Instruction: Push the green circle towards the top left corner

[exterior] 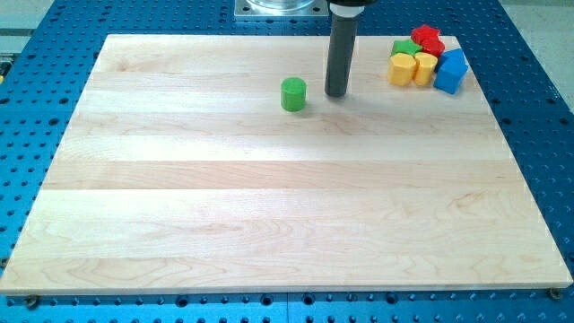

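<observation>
Camera view: you are looking down on a pale wooden worktop (269, 197) set on a blue perforated base (538, 117). Your tool here is a straight dark rod with nothing to open or close; it has no jaws and holds nothing. The rod comes down from the view's top, and my tip (337, 93) rests on the wood in the upper middle of the board.

The green circle (292, 93), a short upright cylinder, stands just to the view's left of my tip. A narrow strip of bare wood shows between the two, so the tip is near the block but not touching it. Both sit at about the same height in the view, well apart from the board's top left corner.

Toward the view's top right corner you can see a tight cluster of other blocks. A red star-like block (427, 39) lies furthest toward the top. A green block (403, 47) sits just left of it, its shape hard to make out. Below these, two yellow blocks stand side by side: one yellow block (401, 68) on the left and a second yellow block (422, 68) against it. A blue block (451, 71) with a peaked top closes the group on the view's right. My tip stands apart from this cluster, to its left.
</observation>
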Controlling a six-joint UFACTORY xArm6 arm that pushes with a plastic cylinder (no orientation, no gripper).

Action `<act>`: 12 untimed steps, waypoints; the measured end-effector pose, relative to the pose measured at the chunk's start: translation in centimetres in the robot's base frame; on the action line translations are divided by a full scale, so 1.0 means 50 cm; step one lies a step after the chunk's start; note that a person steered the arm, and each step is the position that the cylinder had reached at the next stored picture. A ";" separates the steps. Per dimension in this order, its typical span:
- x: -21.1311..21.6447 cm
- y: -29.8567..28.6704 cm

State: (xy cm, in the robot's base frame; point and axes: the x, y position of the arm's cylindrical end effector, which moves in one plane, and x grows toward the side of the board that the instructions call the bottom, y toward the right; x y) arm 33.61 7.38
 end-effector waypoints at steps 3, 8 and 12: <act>-0.003 -0.239; 0.043 -0.488; -0.166 -0.474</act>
State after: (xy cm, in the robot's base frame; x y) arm 25.29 -16.33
